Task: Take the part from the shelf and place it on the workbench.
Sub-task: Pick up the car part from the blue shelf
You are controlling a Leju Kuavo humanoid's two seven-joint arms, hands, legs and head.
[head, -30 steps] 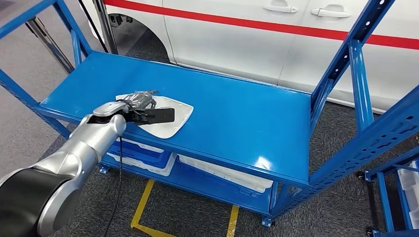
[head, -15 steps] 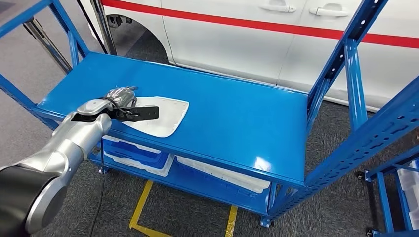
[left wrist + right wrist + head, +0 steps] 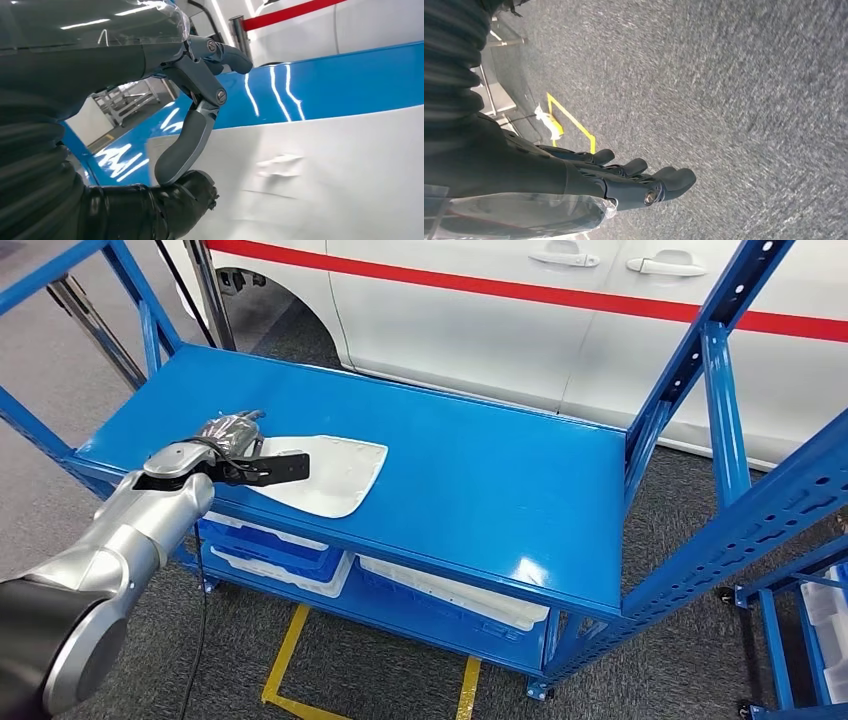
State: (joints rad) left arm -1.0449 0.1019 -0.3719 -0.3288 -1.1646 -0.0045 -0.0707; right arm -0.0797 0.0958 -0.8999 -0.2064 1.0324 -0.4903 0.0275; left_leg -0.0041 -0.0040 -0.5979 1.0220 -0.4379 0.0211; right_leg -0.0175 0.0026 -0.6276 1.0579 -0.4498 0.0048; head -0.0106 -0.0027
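A flat white part (image 3: 335, 475) (image 3: 325, 175) lies near the front left of the blue shelf top (image 3: 480, 480). My left hand (image 3: 235, 445) (image 3: 200, 100) hovers over the part's left end with its fingers apart. In the left wrist view a grey finger (image 3: 182, 150) curves down to the tip of the black-covered thumb, while the other fingers (image 3: 225, 50) stay above it with a gap. Nothing is gripped. My right hand (image 3: 624, 180) hangs over the grey floor, fingers stretched out and holding nothing.
Blue uprights (image 3: 700, 370) frame the shelf at the right and far left. White trays in blue bins (image 3: 280, 550) sit on the lower level. A white car with a red stripe (image 3: 500, 320) stands behind. Yellow floor tape (image 3: 285, 650) runs below the shelf front.
My left hand has slid leftward along the part, from its middle to its left end. The part has stayed about where it was on the shelf.
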